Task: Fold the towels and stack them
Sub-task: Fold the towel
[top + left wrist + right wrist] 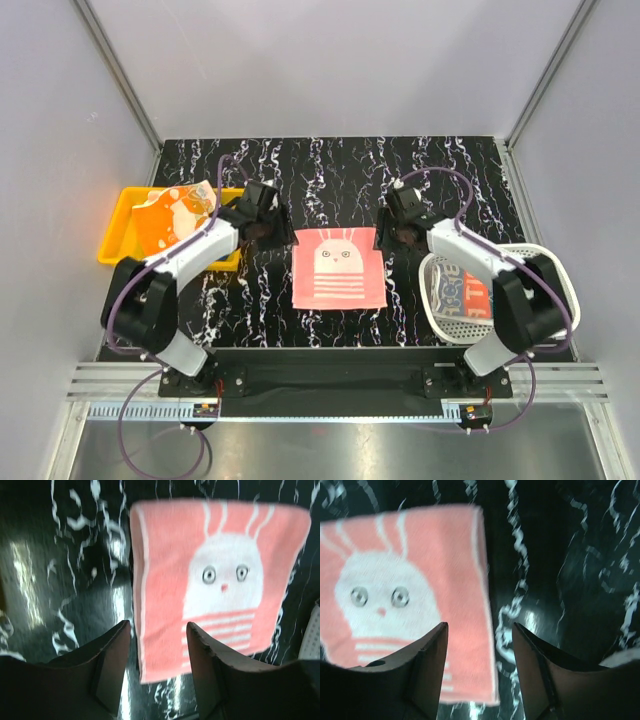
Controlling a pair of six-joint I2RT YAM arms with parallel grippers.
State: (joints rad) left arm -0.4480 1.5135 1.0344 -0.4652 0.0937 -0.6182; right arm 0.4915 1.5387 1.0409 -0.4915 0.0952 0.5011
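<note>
Table: black top with white marbling, fills the middle of the top view.

White mesh basket: lower right of the table, beside the right arm. A cartoon-printed towel in teal, white and orange lies folded inside it.

Yellow tray: left side of the table. An orange-printed towel is crumpled in it, rising over the far rim.

Pink towel: centre of the table, lying flat as a neat folded rectangle, white rabbit face and stripes up. It is well apart from both tray and basket.

Left gripper: just off the pink towel's upper left corner. In the left wrist view the left gripper stands wide, with the pink towel's left edge showing through the gap; nothing is clamped.

Right gripper: just off the upper right corner. In the right wrist view the right gripper stands wide too, with the pink towel's right edge between the fingers and nothing gripped. Both wrist views are blurred, but neither gripper is touching the cloth.
</note>
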